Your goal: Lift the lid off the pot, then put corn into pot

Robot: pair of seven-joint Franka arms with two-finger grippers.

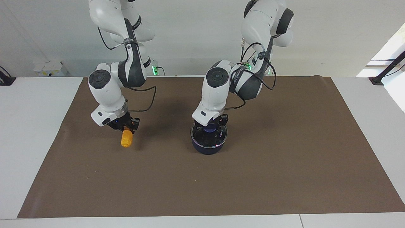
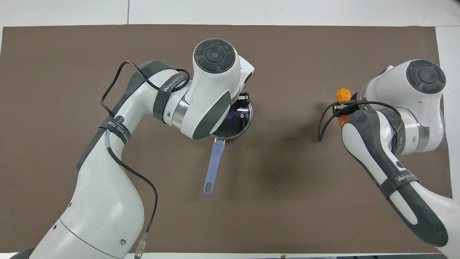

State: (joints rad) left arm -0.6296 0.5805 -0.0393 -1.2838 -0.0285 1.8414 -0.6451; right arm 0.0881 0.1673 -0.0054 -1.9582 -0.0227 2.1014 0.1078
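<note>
The dark blue pot [image 1: 207,148] stands mid-table with the glass lid [image 1: 215,140] on it. Its long blue handle [image 2: 212,167] points toward the robots. My left gripper [image 1: 208,127] is down on the lid, at its blue knob [image 1: 208,129]. In the overhead view the left arm hides most of the pot [image 2: 248,118], the lid [image 2: 238,125] and the left gripper [image 2: 235,109]. My right gripper [image 1: 126,128] is shut on the middle of the orange-yellow corn [image 1: 126,139], which is held level low over the mat toward the right arm's end of the table. The corn [image 2: 342,95] peeks out by the right gripper [image 2: 345,108] from above.
A brown mat [image 1: 284,174] covers most of the white table [image 1: 31,142]. Nothing else lies on it. Cables loop off both wrists.
</note>
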